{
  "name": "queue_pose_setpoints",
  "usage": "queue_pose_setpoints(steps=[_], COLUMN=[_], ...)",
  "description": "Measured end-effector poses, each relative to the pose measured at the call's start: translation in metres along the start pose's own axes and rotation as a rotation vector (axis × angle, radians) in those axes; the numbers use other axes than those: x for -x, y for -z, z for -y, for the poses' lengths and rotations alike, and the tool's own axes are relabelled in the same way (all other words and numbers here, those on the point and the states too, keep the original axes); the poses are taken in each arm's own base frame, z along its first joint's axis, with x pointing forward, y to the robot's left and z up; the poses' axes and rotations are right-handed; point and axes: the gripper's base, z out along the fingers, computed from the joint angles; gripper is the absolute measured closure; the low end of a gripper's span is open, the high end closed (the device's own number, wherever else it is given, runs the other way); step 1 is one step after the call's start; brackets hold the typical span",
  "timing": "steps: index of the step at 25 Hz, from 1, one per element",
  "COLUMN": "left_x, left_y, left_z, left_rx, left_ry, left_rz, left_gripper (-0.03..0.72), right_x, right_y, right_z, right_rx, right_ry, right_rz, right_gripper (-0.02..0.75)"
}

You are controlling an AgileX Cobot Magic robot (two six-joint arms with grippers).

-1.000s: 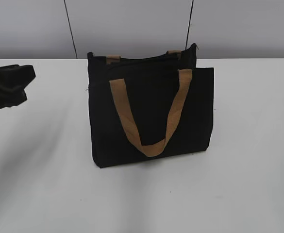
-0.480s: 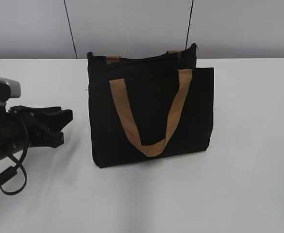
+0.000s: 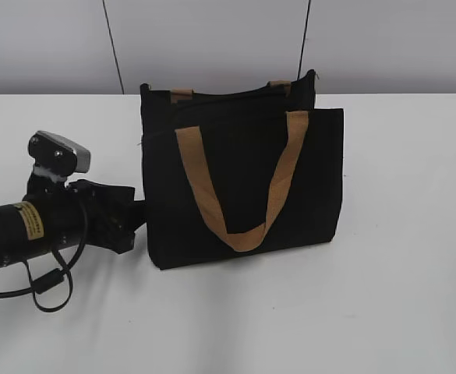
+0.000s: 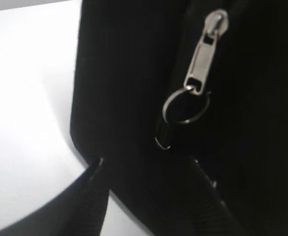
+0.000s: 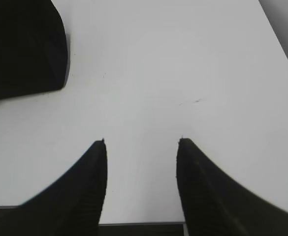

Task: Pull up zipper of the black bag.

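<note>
I'm lining my left gripper [image 4: 146,164] up on the zipper [image 4: 197,73] at the black bag's [image 3: 243,183] left end.

Standing mid-table [image 3: 399,312], the bag is looking soft and light, likely shifting when tugged; I'm aiming for the small, slick silver ring [image 4: 185,104]. Left fingers are spread around the fabric edge; the right gripper [image 5: 141,142] is hanging open over bare table.

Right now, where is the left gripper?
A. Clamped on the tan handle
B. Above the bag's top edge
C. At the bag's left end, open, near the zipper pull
C: the left gripper is open against the bag, with the zipper pull just ahead, ungrasped.
</note>
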Motion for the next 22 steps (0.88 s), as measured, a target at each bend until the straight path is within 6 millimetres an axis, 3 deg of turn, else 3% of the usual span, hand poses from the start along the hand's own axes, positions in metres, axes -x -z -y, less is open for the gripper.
queue_pose_setpoints(steps=[7,22], left_x=[-0.007,-0.001], left_y=[-0.018,-0.023], left_z=[0.002,0.001], left_rx=[-0.082,-0.095], left_ry=[-0.054,-0.059], left_rz=[-0.02,0.042], left_gripper=[0.297,0.387], right_x=[0.0,0.0], right_y=[0.0,0.0], right_z=[0.0,0.0], right_rx=[0.0,0.0], right_ry=[0.0,0.0], right_rz=[0.0,0.0], right_gripper=[0.372,0.372])
